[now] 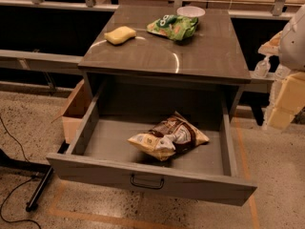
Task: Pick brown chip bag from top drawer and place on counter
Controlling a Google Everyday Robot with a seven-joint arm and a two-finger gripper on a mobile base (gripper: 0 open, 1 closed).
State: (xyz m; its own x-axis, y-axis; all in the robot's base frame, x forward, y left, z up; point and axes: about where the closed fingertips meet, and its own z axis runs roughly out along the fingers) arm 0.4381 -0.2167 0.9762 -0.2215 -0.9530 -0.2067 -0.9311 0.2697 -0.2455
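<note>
In open top drawer (95, 170), below front edge of counter (157, 51): brown chip bag (167, 137); gripper (286, 100) at right edge, jaws wide open.

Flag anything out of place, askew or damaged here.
Nothing is spilled or broken. The brown chip bag lies crumpled and diagonal in the pulled-out top drawer, an odd spot for a snack. The gripper hangs at the right edge of the view, clear of the drawer.

Open top drawer (107, 144) holds the brown chip bag (167, 137); sponge (120, 35) and green bag (172, 26) lie on the surface (157, 58); hand (282, 108) at right edge.
</note>
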